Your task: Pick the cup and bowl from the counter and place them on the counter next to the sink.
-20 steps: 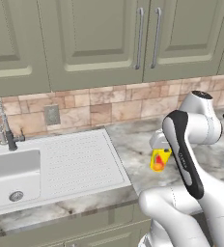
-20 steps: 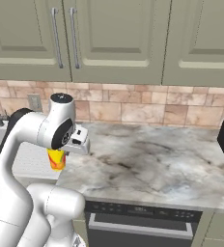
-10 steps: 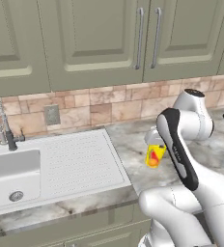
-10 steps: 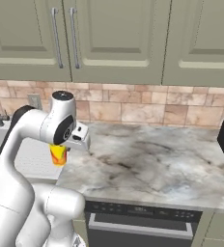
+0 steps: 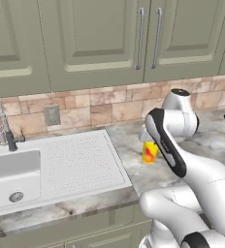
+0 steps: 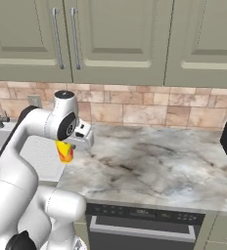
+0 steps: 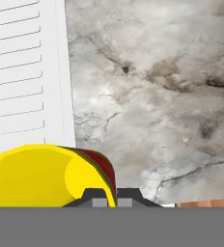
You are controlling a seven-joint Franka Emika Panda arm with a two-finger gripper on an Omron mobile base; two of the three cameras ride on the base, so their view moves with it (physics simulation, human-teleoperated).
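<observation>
Cup [image 5: 150,151], yellow with a red-orange mark on its side, is hanging just below the robot's hand, over the counter [image 5: 129,145] and just to the right of the sink's ribbed drainboard [image 5: 80,160]. In the right base view the cup [image 6: 64,151] is showing under the white wrist, partly covered by the hand's housing, with the drainboard [image 6: 39,151] behind it and the marbled counter [image 6: 149,166] spreading off to the right. The fingers [image 7: 111,198] are sitting closed on the cup's rim: in the hand view the two dark tips are pressing together at the yellow wall [image 7: 41,176], one on each side of it, with the red mark curving along the cup's edge beside them. Beyond the cup, that view is looking down on the drainboard's white ridges [image 7: 24,72] and on bare grey stone [image 7: 157,96]. The sink [image 5: 10,174] itself is lying further left, its basin under a metal faucet [image 5: 3,128] by the tiled wall. Whether the cup's base is touching the counter or hanging above it cannot be told from these views.
</observation>
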